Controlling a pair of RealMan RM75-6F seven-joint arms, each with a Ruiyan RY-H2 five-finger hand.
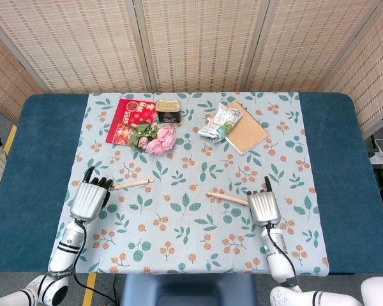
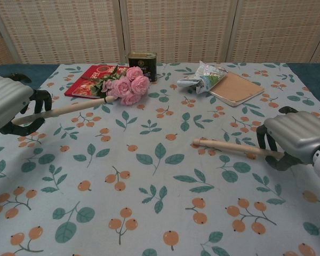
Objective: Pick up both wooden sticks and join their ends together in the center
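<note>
Overhead, a blue table (image 1: pixel 25 166) is shown covered by a pale cloth (image 1: pixel 198 223) printed with leaves and orange berries, backed by woven screens (image 1: pixel 198 38). The left hand (image 1: pixel 89 199) is seen near the cloth's left edge with its dark fingers (image 1: pixel 99 184) curled around one end of the left stick (image 1: pixel 133 184). The free end of this stick is directed toward the middle of the cloth and, in the chest view, is held clear of the surface, its tip appearing just in front of the flowers (image 2: pixel 127 85). The left hand (image 2: pixel 8 106) fills the left margin of that view, closed around the left stick (image 2: pixel 69 109).

The right hand (image 1: pixel 263 206) is placed near the lower right of the cloth, and its fingers are wrapped around one end of the right stick (image 1: pixel 227 198). In the chest view the right hand (image 2: pixel 294 140) is seen gripping the right stick (image 2: pixel 232 148), which is pointed leftward toward the centre; whether its far tip touches the cloth cannot be told. The two free ends are well apart, with bare printed cloth between them.

At the far side of the cloth, a red packet (image 1: pixel 127 118), a tin can (image 1: pixel 168 110), the pink flowers (image 1: pixel 156 139), a crumpled wrapper (image 1: pixel 218 123) and a brown notebook (image 1: pixel 246 127) are arranged; the wrapper is laid against the notebook's near-left edge.
</note>
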